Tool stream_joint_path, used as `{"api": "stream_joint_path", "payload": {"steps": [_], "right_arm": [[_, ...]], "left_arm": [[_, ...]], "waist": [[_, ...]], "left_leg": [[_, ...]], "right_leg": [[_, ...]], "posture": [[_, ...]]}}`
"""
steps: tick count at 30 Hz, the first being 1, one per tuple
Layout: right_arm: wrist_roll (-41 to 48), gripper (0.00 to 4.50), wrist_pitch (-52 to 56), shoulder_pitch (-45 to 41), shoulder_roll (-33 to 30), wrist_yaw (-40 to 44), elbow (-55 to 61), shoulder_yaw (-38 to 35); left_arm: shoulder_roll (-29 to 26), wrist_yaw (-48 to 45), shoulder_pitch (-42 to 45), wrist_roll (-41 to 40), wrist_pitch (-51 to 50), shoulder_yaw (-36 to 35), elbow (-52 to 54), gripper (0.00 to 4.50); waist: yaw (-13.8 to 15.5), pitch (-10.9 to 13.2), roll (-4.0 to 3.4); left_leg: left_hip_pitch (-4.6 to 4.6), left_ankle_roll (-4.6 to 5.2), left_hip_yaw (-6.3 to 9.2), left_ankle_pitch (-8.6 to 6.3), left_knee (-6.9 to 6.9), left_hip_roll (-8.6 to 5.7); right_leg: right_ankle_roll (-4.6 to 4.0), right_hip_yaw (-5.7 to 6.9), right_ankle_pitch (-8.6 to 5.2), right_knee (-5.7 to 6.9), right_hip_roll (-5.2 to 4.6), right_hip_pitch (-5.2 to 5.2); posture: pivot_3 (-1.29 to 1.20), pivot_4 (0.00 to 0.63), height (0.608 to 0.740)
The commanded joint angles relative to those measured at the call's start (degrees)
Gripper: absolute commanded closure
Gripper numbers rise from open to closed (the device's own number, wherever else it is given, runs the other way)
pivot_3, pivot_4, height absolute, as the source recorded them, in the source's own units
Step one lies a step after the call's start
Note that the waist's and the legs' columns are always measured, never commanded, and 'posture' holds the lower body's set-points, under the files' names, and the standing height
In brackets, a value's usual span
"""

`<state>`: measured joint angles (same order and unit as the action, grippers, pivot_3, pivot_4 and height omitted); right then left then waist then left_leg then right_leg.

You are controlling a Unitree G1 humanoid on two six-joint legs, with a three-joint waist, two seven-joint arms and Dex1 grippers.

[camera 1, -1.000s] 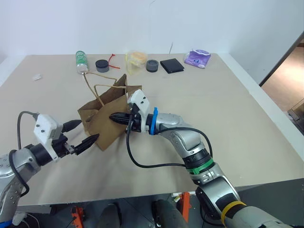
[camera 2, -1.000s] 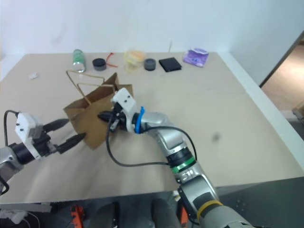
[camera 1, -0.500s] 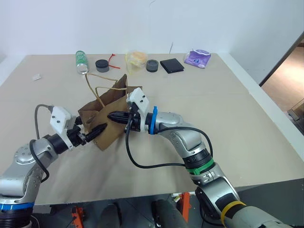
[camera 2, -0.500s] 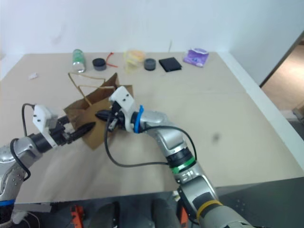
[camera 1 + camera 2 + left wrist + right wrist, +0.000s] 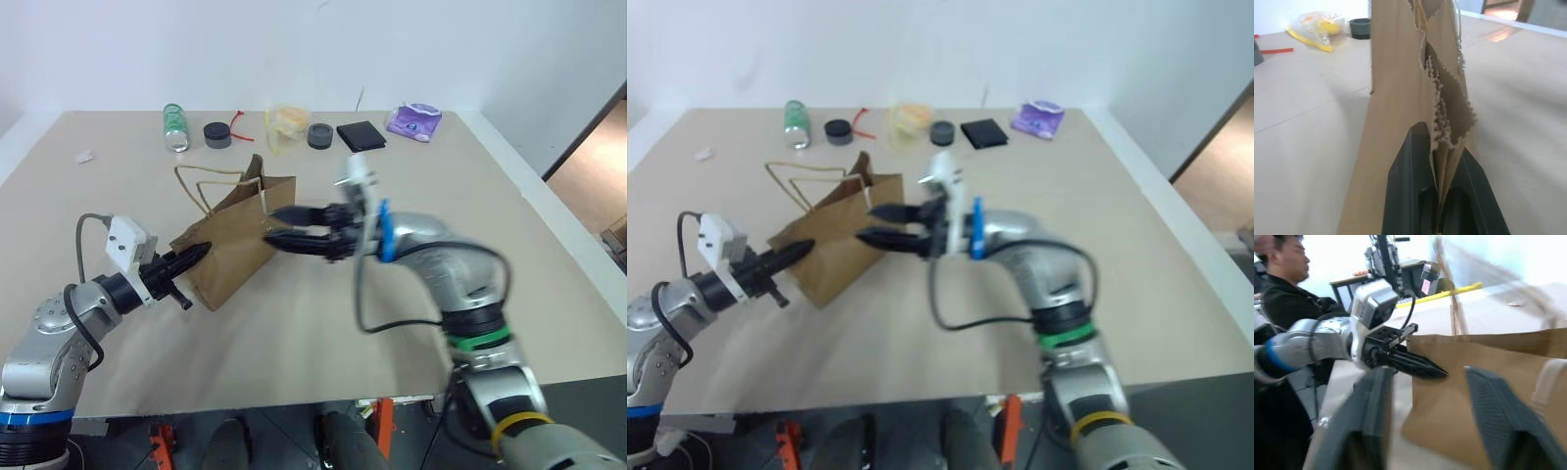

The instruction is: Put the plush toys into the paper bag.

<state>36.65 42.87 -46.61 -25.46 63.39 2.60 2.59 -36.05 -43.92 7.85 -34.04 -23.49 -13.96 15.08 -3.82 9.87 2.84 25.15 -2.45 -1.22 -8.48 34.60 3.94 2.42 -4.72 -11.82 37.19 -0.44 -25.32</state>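
Handover: you see the left gripper, spread wide a second ago, now clamped on the paper bag; the right gripper, closed on the bag a second ago, has let go.
Left fingers: pinched narrow on the serrated rim of the bag; the left wrist view shows folded paper caught between them.
Right fingers: parted wide, holding nothing, tips just beside the bag's upper edge at its 3 o'clock side.
Left arm pose: reaches in from the bag's 8 o'clock, gripper about level, aimed toward the table's middle.
Right arm pose: has swung out to the robot's right and lifted a little; forearm runs across the table, gripper level, pointing left at the bag.
Bag: lies tilted on the table, left of centre, loop handles trailing toward 11 o'clock.
Plush toys: you cannot make them out; whether either is inside the bag cannot be told.
Far edge, 12 o'clock: bottle, two dark caps, clear bag with yellow contents, black wallet, purple packet.
Meaning: my reading, the left arm now steadies the bag and frees the right for the toys.
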Motion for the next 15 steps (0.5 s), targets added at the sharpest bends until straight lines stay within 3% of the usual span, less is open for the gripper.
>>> {"api": "stream_joint_path", "payload": {"steps": [1, 2, 7, 15], "right_arm": [[4.3, 0.26, 0.5, -4.8, -8.9, 10.3, -5.3, -6.9], [4.0, 0.05, 0.0, -5.4, -11.9, 13.6, -7.6, -7.1], [0.7, 0.05, -3.7, -6.6, -21.5, 23.8, -13.2, -5.3], [1.0, 0.05, -5.5, -3.5, -27.1, 27.2, -7.2, -6.1]], "left_arm": [[-0.5, -4.2, 1.6, -3.0, 1.6, -1.0, 1.6, 4.5], [-0.5, -5.4, 2.3, -3.2, 2.3, -1.0, 1.4, 4.5], [-4.8, -14.9, 4.8, -4.5, 1.2, 1.0, 0.6, 4.5], [-12.3, -30.5, 11.8, -3.4, -1.7, 8.8, -5.1, 4.5]], "waist": [[0.0, 0.0, 0.0], [0.1, 0.0, 0.0], [-0.4, 0.0, -0.04], [-0.5, 0.3, -0.54]], "left_leg": [[-0.03, 0.0, -0.01, 0.0, 0.0, -0.01], [-0.05, 0.0, -0.02, -0.01, -0.02, -0.01], [-0.11, 0.07, 0.01, -0.05, -0.11, 0.01], [-0.06, 0.09, 0.0, -0.06, -0.09, -0.03]], "right_leg": [[0.01, -0.01, -0.01, -0.01, -0.01, 0.01], [0.0, -0.01, -0.01, -0.03, 0.0, 0.01], [-0.11, 0.0, -0.09, -0.02, 0.09, -0.03], [0.04, -0.09, -0.17, -0.01, 0.09, -0.04]], "posture": [[0.0, 0.15, 0.74], [0.0, 0.15, 0.74], [0.0, 0.15, 0.74], [0.0, 0.15, 0.74]]}}
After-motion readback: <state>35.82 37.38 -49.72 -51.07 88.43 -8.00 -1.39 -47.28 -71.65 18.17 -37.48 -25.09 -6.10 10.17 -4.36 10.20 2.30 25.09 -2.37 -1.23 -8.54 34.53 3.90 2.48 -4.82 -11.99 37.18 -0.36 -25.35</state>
